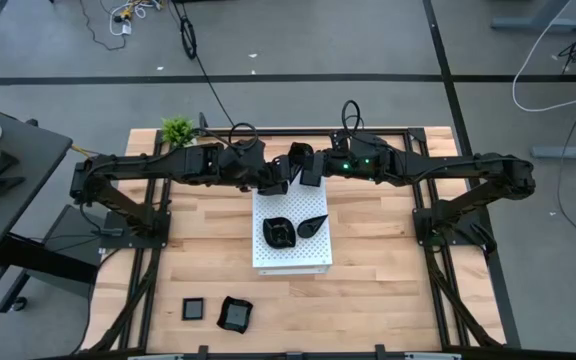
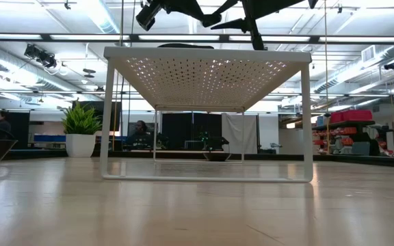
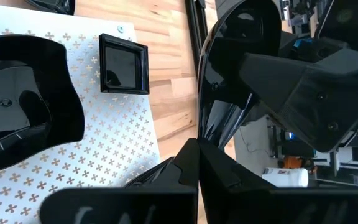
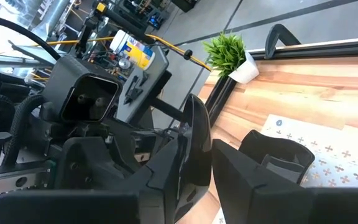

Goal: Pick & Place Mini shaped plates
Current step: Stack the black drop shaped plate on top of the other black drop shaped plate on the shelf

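Note:
Both grippers meet in the air over the far end of the white perforated board (image 1: 290, 262), with one glossy black mini shaped plate (image 1: 301, 160) held on edge between them. My left gripper (image 3: 197, 171) is shut on its rim, and my right gripper (image 4: 201, 177) is part open around it from the other side. A wavy plate (image 1: 280, 230) and a teardrop plate (image 1: 312, 226) lie flat on the board. The left wrist view also shows a square plate (image 3: 123, 62) lying on the board. Another square plate (image 1: 194, 309) and another wavy one (image 1: 235, 314) lie on the wood near the front left. My left gripper pinches the plate's rim (image 3: 202, 134) between its two fingers, coming slanting down from the table's left. The plate stands on edge beyond the fingertips, lifted clear of the board. My right gripper has the plate's opposite part (image 4: 197, 134) between its two fingers, one to each side, coming nearly level from the table's right. One finger (image 3: 291, 81) lies against the plate's glossy face.
A small green potted plant (image 1: 177, 130) stands at the far left corner of the table. The board stands on thin white legs (image 2: 104, 123), raised above the wood. Bare wood lies to the right of the board and along the front right.

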Robot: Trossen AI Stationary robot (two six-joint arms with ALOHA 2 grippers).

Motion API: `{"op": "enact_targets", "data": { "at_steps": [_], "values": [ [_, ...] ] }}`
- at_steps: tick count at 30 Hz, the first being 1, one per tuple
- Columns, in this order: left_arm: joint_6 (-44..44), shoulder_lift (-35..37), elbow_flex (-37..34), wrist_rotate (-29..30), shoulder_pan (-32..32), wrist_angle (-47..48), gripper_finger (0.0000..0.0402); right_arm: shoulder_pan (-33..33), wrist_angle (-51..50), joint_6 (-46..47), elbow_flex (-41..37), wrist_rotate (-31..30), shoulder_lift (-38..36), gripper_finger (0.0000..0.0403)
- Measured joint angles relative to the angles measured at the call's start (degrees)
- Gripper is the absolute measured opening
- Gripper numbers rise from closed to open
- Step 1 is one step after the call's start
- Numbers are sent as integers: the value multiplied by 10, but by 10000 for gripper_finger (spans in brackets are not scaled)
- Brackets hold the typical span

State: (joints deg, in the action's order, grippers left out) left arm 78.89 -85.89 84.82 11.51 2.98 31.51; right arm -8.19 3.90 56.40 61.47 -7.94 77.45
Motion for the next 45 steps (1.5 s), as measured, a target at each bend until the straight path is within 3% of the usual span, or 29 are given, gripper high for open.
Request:
{"op": "enact_targets", "data": {
  "at_steps": [25, 37, 45],
  "values": [
    [-7, 0, 0, 3, 0, -13, 7, 0, 13, 1, 0, 0, 0, 52],
    [-1, 0, 0, -4, 0, -39, 106, 0, 13, 1, 0, 1, 0, 52],
    [-12, 7, 0, -38, 0, -75, 142, -4, 14, 1, 0, 18, -4, 52]
  ]
}}
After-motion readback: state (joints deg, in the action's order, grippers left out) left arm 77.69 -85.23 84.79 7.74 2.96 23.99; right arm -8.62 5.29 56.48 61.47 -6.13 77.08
